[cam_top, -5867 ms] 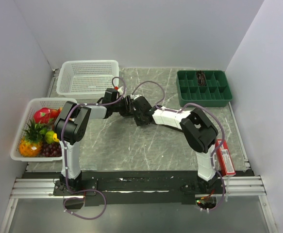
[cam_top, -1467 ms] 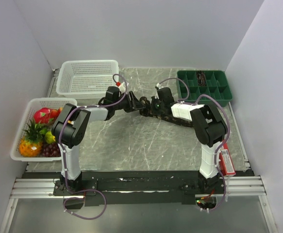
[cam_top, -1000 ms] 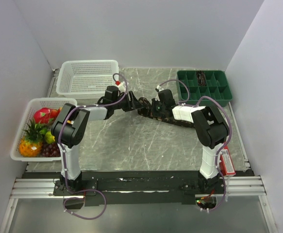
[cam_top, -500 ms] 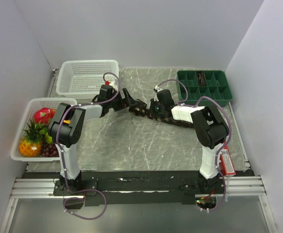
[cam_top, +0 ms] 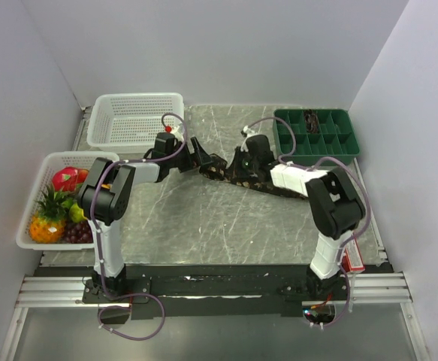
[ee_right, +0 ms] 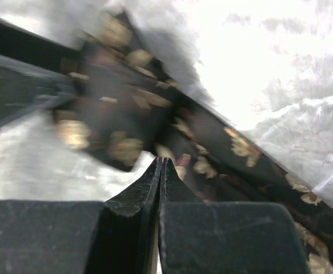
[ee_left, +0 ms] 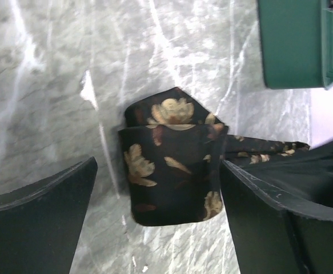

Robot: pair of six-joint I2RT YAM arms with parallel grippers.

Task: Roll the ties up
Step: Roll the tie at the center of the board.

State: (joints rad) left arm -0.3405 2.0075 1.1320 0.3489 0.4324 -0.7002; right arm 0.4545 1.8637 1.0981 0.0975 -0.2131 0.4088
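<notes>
One of the ties, dark with tan flower-like marks, lies on the marble table. Its end is folded into a short flat roll (ee_left: 169,171), and the rest (ee_left: 269,149) trails off to the right. My left gripper (ee_left: 157,168) is open, with one finger on each side of the roll and neither touching it. In the top view the tie (cam_top: 217,173) lies mid-table between my left gripper (cam_top: 202,160) and my right gripper (cam_top: 235,168). In the right wrist view my right gripper (ee_right: 161,164) is shut and empty, its tip just above the blurred tie (ee_right: 212,142).
A green compartment tray (cam_top: 316,135) stands at the back right, and its corner (ee_left: 292,45) also shows in the left wrist view. An empty white basket (cam_top: 136,120) stands at the back left, a basket of toy fruit (cam_top: 61,199) at the left edge, and a red object (cam_top: 350,244) by the right arm's base.
My left gripper has opened wide and let go of the tie's rolled end, drawing back a little to the left. The right gripper stays shut and has shifted slightly over the tie.
</notes>
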